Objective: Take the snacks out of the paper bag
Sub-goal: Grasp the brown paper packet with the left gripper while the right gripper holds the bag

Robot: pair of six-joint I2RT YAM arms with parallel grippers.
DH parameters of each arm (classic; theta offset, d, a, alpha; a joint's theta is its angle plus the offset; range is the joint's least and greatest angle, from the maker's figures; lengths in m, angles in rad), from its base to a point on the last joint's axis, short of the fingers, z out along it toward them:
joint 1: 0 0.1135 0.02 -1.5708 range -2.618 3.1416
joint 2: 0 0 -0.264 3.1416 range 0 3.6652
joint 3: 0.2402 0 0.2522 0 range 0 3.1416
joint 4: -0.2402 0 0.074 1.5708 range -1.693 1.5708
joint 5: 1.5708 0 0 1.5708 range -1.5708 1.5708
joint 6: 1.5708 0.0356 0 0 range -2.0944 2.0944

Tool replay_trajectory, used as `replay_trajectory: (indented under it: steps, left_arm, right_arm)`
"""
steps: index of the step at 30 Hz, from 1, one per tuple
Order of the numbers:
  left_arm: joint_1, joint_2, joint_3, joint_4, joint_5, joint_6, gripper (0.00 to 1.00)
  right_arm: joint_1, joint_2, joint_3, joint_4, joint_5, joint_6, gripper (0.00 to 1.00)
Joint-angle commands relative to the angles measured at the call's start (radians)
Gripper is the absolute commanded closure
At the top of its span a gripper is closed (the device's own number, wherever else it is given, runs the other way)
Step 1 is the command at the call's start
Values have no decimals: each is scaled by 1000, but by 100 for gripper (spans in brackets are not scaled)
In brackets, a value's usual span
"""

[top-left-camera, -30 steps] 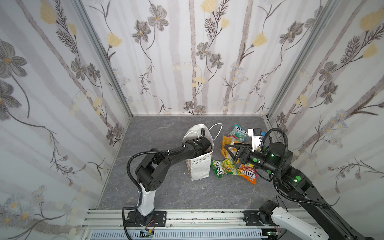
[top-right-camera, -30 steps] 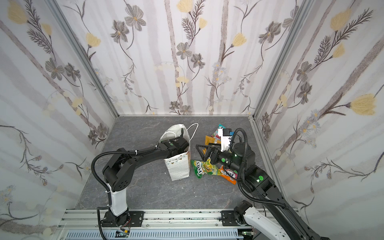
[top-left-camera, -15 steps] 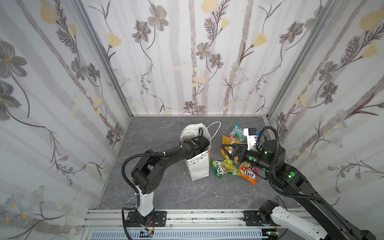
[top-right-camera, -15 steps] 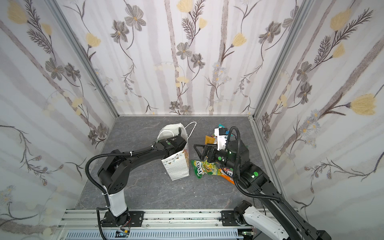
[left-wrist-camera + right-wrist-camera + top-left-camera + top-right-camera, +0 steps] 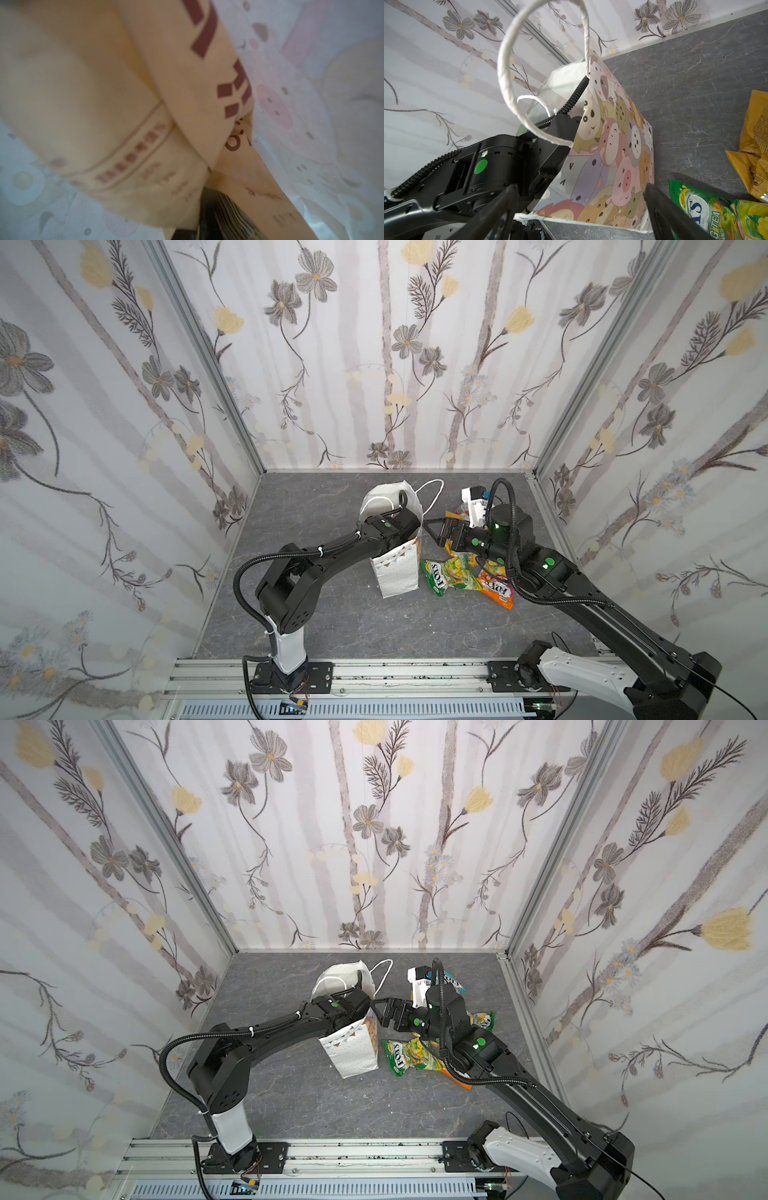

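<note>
Inside the paper bag (image 5: 395,572), hidden from above, orange pouch (image 5: 104,93) against closed left fingers (image 5: 220,216); right fingers (image 5: 662,209) spread.

The paper bag (image 5: 398,572) looks matt, the snacks (image 5: 454,578) glossy crinkled foil.

Both top views look down from the front; wrist cameras crowd the paper bag (image 5: 612,145).

Paper bag (image 5: 397,576) standing; snacks (image 5: 453,578) just beside (orange pouch (image 5: 104,93) inside).
</note>
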Motion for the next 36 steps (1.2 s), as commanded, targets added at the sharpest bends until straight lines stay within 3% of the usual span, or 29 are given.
replay_trajectory:
  steps: [1, 9, 23, 36]
  left_arm:
    - [-4, -21, 7, -13, -20, 7, 100]
    - [-5, -94, 36, -44, -23, 18, 100]
    - [-6, -137, 63, -37, -22, 18, 100]
    - [18, -149, 98, -3, 29, 20, 100]
  right_arm:
    - [0, 29, 12, 58, 29, 1, 5]
    - [-2, 69, -45, 48, 85, -12, 5]
    - [-2, 69, -89, 20, 64, -9, 4]
    - [-1, -35, -57, 103, -56, 62, 5]
